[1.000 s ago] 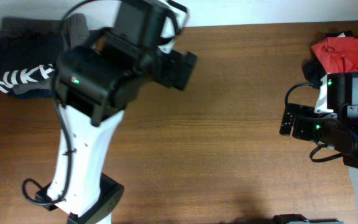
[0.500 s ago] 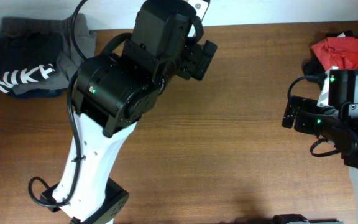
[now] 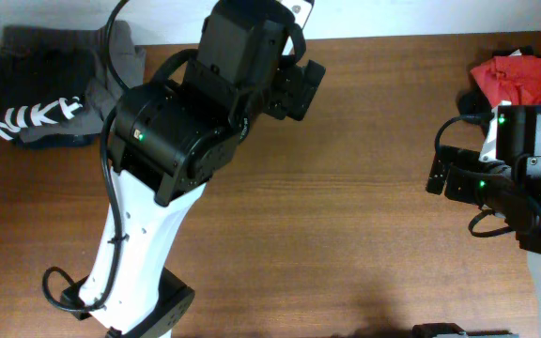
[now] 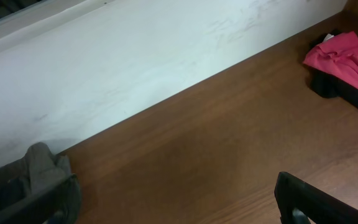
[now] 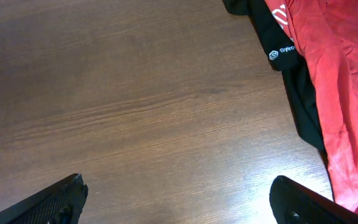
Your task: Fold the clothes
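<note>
1. Left gripper [image 4: 178,206]: jaws spread wide, empty, over bare table [image 3: 364,225].
2. Right gripper [image 5: 179,200]: jaws wide apart, empty.
3. Black T-shirt [image 3: 26,84] and grey garment [image 3: 131,56]: bunched, upper left.
4. Red T-shirt [image 3: 519,80]: crumpled, upper right.

Visible are 1 brown wooden table [image 3: 346,235], 2 black-and-white robot arms [image 3: 186,131], 1 red cloth T-shirt [image 3: 524,80] at upper right, 1 grey soft garment [image 3: 123,54] and 1 black white-lettered garment [image 3: 36,103] at upper left.

Overhead looks straight down at the table [image 3: 346,207]; both wrist views sit close, angled — all share the red T-shirt [image 3: 524,80].
</note>
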Tool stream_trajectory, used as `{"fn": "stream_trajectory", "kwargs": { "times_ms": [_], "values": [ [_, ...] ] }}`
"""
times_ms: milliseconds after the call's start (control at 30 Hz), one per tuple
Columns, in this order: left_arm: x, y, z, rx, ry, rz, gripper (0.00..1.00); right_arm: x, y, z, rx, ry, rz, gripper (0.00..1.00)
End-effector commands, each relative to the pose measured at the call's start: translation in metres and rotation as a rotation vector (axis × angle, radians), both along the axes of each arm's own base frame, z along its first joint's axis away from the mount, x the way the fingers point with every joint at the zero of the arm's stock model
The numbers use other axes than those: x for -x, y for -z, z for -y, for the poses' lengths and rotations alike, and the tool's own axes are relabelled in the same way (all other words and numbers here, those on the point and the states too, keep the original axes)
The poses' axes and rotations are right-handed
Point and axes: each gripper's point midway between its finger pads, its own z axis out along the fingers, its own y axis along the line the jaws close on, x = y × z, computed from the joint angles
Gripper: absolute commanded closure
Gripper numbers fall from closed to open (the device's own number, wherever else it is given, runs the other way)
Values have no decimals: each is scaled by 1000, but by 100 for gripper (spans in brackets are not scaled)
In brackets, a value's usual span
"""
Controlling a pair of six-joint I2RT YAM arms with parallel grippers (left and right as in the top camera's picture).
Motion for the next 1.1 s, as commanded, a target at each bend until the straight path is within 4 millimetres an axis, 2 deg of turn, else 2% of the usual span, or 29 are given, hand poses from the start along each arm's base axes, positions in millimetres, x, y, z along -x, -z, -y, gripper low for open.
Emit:
{"fn": "stream_trajectory", "kwargs": {
  "times_ms": [0,700,833,967,1067],
  "values": [
    [-2,-1,-5,-5,-21,6,1,1,1,5,12,24,-4,1],
    [-2,-1,-5,-5,-21,6,1,3,-2,5,12,25,9,1],
    [-2,-1,-5,-5,-21,5,1,20,-21,6,17,30,92,1],
    [-2,-1,-5,-5,-21,5,1,48,-49,8,23,37,263,1],
    [-2,-1,-5,-5,-21,5,1,57,-52,10,26,51,381,1]
  ]
}}
